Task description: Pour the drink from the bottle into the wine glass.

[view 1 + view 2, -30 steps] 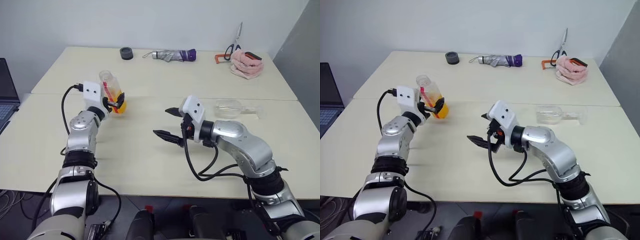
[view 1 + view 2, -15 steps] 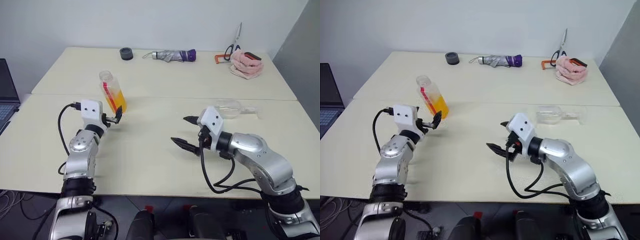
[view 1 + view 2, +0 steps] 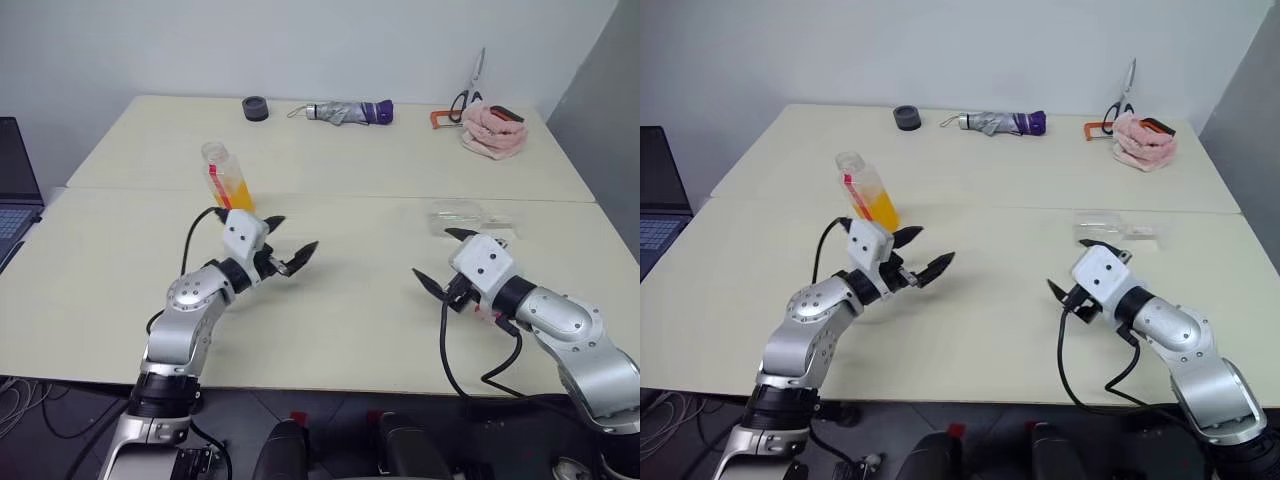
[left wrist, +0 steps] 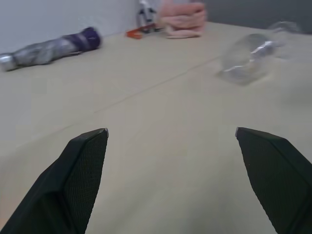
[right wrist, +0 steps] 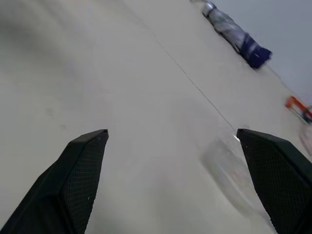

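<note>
Head stereo pair looks down over your table (image 3: 330, 300).
Wrist cams sit low, near it; both catch the umbrella (image 4: 48, 48).

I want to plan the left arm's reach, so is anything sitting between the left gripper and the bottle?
Nothing visible does. The left gripper is open and empty, and only bare table separates it from the bottle, which stands upright just beyond it.

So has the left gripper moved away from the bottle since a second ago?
Yes. The left gripper has drawn back toward the robot and to the right; the bottle now stands alone beyond it.
</note>
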